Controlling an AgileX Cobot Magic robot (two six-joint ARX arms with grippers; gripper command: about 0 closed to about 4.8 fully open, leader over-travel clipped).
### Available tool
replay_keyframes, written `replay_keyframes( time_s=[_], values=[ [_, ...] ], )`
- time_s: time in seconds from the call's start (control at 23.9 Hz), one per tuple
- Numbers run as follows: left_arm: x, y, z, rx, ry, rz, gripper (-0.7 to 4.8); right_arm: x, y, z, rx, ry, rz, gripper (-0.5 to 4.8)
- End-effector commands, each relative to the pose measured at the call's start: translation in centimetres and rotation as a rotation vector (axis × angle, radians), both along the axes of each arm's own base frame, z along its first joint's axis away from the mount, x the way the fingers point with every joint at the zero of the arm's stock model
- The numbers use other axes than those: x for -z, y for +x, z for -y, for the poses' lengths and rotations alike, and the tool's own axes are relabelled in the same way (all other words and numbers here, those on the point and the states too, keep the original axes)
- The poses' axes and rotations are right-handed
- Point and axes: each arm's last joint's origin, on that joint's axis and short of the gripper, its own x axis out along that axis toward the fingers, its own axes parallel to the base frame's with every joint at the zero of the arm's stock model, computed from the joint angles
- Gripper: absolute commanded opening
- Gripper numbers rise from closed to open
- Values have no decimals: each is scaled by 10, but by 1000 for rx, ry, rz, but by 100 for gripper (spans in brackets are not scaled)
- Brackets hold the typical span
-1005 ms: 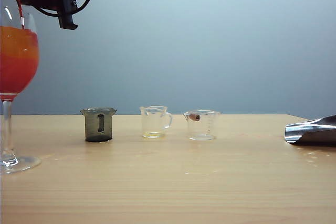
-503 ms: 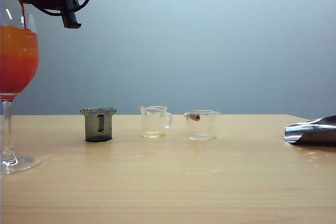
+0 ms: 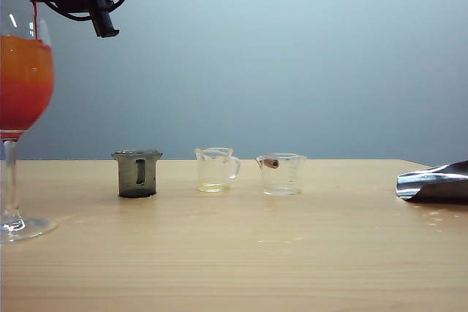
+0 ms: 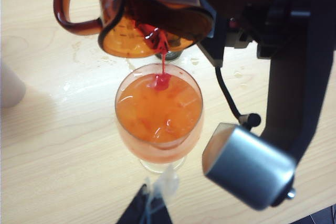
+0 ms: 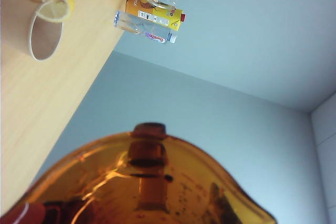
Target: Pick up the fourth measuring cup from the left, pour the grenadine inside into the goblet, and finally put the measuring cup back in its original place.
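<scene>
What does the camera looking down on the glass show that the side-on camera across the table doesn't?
The left wrist view shows more of the fourth measuring cup, tipped in the right gripper, and the grenadine landing inside the goblet. The left gripper shows only as a blurred tip below the goblet.

Only the exterior view shows the grey cup, two clear cups and a shiny object on the table.

Both show the goblet with orange drink and the red stream.

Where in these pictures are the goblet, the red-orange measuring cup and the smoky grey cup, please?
goblet (image 4: pixel 159 109), left wrist view, drink surface in bowl.
red-orange measuring cup (image 4: pixel 118 9), left wrist view, tilted wall by handle.
smoky grey cup (image 3: pixel 137 174), exterior view, front wall.
</scene>
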Motion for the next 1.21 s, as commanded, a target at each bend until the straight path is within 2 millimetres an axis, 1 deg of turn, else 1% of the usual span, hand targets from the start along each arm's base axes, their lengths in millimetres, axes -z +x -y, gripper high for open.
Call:
replay_keyframes(
  time_s=[0.04,0.54,0.88,1.21],
  values=[
    [-1,-1,0,1,-5,7,-4,-9,-2,1,-3,14,69,202],
    [-1,-1,0,1,-5,7,-4,-8,-4,0,-8,-12,96,202],
    [-1,-1,0,1,-5,7,-4,-8,-16,-8,-26,-7,90,202],
    [-1,-1,0,1,-5,7,-4,-8,-17,-8,-23,1,76,201]
  ],
)
